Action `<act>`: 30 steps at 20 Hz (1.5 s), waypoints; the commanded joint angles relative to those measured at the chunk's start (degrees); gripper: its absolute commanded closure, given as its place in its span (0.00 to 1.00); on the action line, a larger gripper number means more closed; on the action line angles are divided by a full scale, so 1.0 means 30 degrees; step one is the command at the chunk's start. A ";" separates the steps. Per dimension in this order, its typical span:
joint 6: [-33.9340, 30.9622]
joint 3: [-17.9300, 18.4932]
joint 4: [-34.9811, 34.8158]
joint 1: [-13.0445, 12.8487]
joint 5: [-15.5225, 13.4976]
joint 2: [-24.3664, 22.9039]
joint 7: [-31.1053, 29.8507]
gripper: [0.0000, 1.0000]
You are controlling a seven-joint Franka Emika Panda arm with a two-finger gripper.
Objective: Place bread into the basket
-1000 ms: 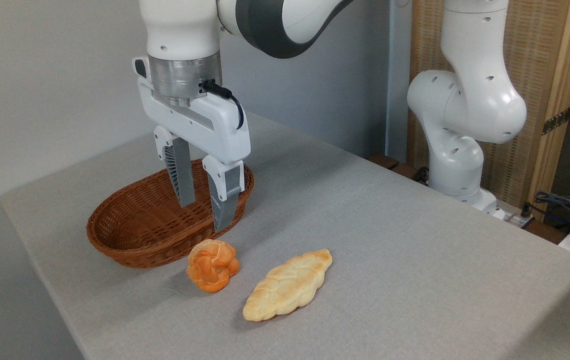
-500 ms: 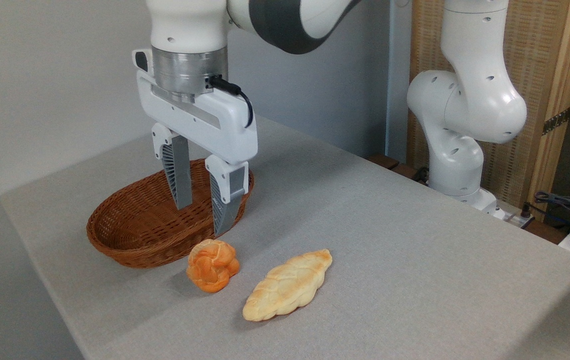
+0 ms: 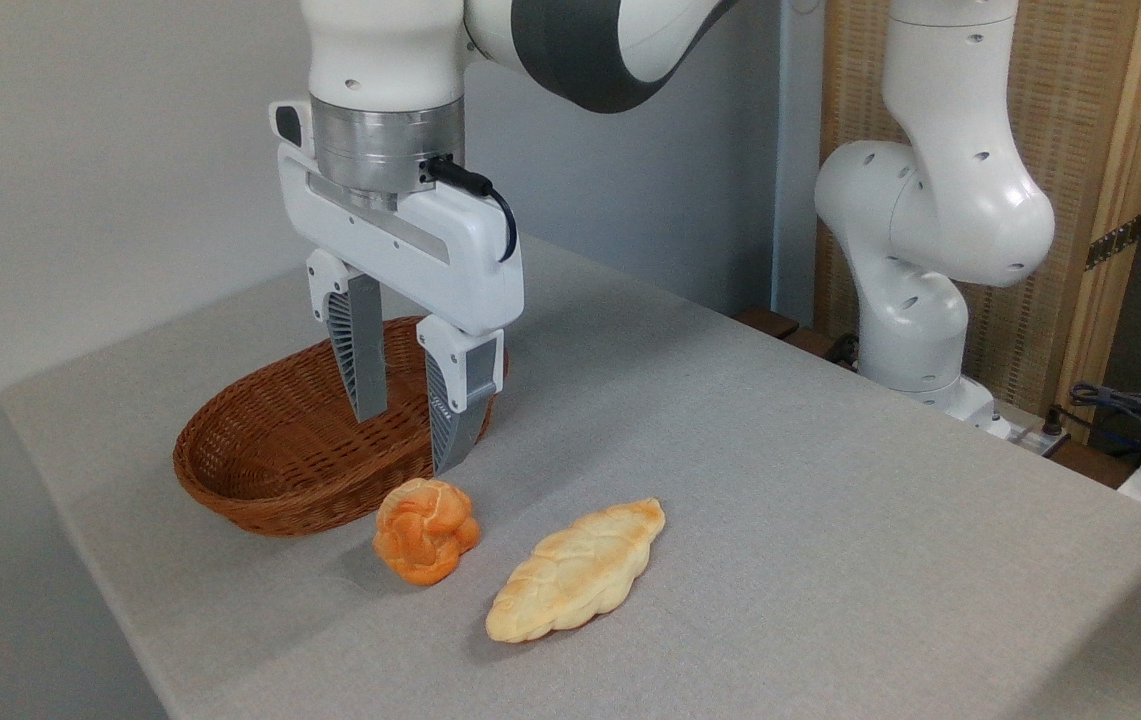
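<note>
The bread (image 3: 426,530) is seen lying on the grey counter (image 3: 780,500), just beside the near rim of the basket (image 3: 270,450), with a pale braided loaf (image 3: 578,568) close on its right. Above the bread, the hand (image 3: 408,445) is held with its fingers parted and nothing between them.

The bread (image 3: 426,530) is a small round roll, orange-golden, with a knotted, rosette-like top of twisted strands. It sits on the grey table surface, tipped slightly so its knotted face turns up and toward the front edge, and it lies nearer the surface's front edge than its far edge, toward the left. The basket (image 3: 260,480) is an oval of brown woven wicker with low sides, far wider than the roll, standing upright and holding nothing. It stands toward the surface's left corner, just behind and left of the roll, its near rim just beside the roll.
</note>
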 commanded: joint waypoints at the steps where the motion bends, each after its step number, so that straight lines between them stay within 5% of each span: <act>1: 0.0230 0.0083 0.0157 -0.0056 -0.0306 0.0210 0.0409 0.00; 30: 0.1021 0.0200 0.0157 -0.0027 -0.0188 0.0298 0.0380 0.00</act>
